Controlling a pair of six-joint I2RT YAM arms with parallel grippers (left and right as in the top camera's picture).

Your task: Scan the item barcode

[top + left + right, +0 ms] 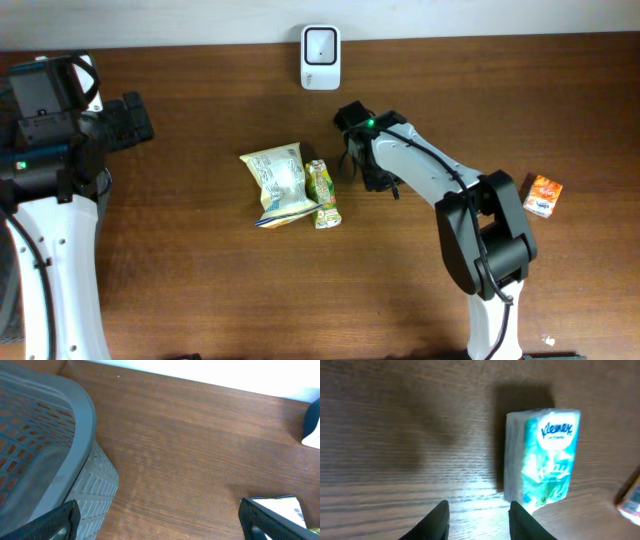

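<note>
Right wrist: tissue pack (542, 455) just beyond parted, empty right fingers (522, 522); left fingers (60, 522) likewise wide apart, empty.

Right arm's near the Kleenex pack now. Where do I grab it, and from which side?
Come straight down and pinch the Kleenex pack across its narrow width, mid-length on the two long sides. It lies flat, label up, so that is the shortest span. The right gripper is open but offset beside it.

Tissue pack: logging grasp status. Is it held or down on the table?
Down on the table: the tissue pack lies beyond the right gripper, whose parted jaws hold nothing.
</note>
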